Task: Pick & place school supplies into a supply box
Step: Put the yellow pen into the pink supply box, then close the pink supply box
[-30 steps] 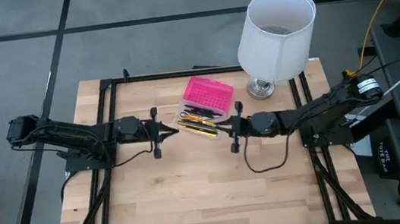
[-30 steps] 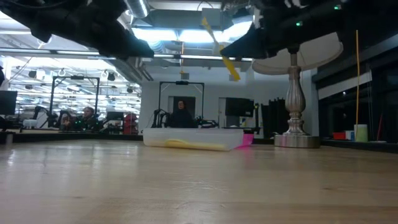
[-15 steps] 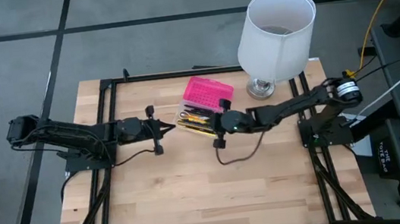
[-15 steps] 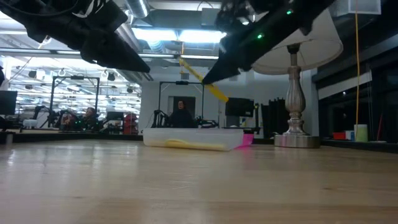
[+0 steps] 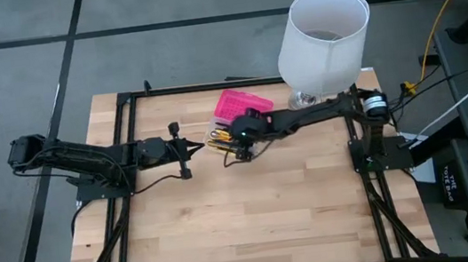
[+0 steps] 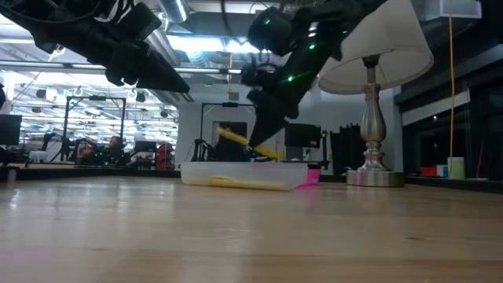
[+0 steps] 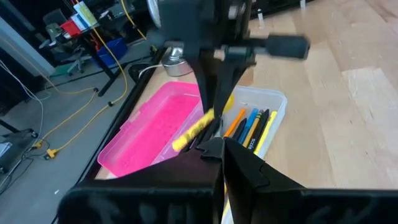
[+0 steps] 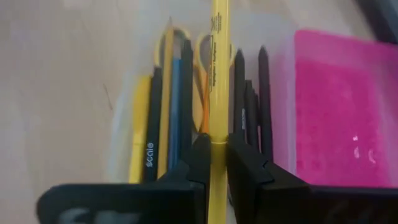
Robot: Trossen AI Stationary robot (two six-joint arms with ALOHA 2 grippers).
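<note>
Right pincer (image 5: 234,146) with pen (image 8: 216,68) above supply box (image 5: 242,119); lamp (image 5: 321,35) behind; left pincer (image 5: 190,148) beside.

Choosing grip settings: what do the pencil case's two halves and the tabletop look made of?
Pink half: likely plastic, opaque, with a fine dotted texture. Clear half: translucent plastic, since pens show through its wall. Tabletop: light wood planks with visible grain and seams, matte.
</note>
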